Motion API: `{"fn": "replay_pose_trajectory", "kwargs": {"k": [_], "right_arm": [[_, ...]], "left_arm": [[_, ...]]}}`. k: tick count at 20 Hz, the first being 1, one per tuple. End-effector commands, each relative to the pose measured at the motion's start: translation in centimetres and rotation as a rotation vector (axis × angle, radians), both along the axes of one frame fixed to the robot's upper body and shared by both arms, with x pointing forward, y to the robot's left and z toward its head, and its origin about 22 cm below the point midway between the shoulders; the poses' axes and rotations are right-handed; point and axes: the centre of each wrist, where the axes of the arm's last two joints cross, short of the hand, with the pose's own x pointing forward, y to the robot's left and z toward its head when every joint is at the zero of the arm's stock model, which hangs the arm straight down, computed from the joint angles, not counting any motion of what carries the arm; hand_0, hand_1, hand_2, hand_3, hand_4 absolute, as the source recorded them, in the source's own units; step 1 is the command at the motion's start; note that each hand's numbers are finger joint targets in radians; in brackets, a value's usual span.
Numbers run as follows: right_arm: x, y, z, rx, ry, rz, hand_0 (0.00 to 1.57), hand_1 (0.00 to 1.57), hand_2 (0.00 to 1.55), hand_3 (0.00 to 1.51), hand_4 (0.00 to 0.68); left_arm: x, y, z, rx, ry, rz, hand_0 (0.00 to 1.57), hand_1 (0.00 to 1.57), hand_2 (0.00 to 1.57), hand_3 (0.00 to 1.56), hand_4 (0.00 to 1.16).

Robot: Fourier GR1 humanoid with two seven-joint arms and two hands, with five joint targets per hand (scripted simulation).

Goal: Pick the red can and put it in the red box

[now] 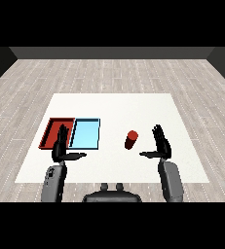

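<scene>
Red can: standing upright on the white table, right of centre, out in the open. Nothing is touching it.

Can vs trays: it's off to the right of both trays, well apart from them, so it isn't in either one.

Red tray: sitting on the left part of the table. Its near-right corner is partly covered by the left hand, so I can only see the left and far part of the inside, which looks bare.

Light blue tray: right next to the red one on its right, long sides touching or as good as touching. Can't tell which.

Left hand: held up over the near edge of the trays, about where the two meet. Fingers straight and pointing away from the robot, thumb sticking out sideways toward the middle. It's got hold of nothing.

Right hand: near the can, on its right and a bit closer to the robot, with a gap of bare table between them. Fingers straight and spread upward, thumb poking out left toward the can. Also holding nothing.

Forearms: both grey ones come up from the bottom corners, the left one below the trays, the right one below and right of the can.

Floor: grey wood planks all around the table.
</scene>
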Motion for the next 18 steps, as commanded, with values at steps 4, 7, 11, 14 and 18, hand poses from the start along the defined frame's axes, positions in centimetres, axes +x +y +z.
{"fn": "replay_pose_trajectory", "kwargs": {"k": [4, 7, 11, 14, 18], "right_arm": [[0.7, -0.4, -1.2, 0.047, 0.02, 0.006, 0.0, 0.0, 0.0, 0.0, 0.0], [1.7, 0.7, -1.4, 0.052, 0.035, 0.008, 0.0, 0.0, 0.0, 0.0, 0.0], [2.5, 1.9, -2.3, 0.084, 0.054, 0.029, 0.0, 0.0, 0.0, 0.0, 0.0], [4.2, 4.1, -3.1, 0.088, 0.095, 0.04, 0.0, 0.0, 0.0, 0.0, 0.0], [3.8, 3.5, -4.8, 0.105, 0.068, 0.032, 0.0, 0.0, 0.0, 0.0, 0.0]], "left_arm": [[1.1, -0.5, -0.5, -0.014, 0.014, 0.001, 0.0, 0.0, 0.0, 0.0, 0.0], [0.1, -1.0, -1.3, -0.032, -0.017, -0.005, 0.0, 0.0, 0.0, 0.0, 0.0], [0.3, -0.3, 0.2, -0.038, 0.006, -0.004, 0.0, 0.0, 0.0, 0.0, 0.0], [-0.7, 1.4, -0.4, -0.036, -0.006, -0.014, 0.0, 0.0, 0.0, 0.0, 0.0], [1.0, 0.3, -0.1, -0.059, 0.007, -0.03, 0.0, 0.0, 0.0, 0.0, 0.0]]}}
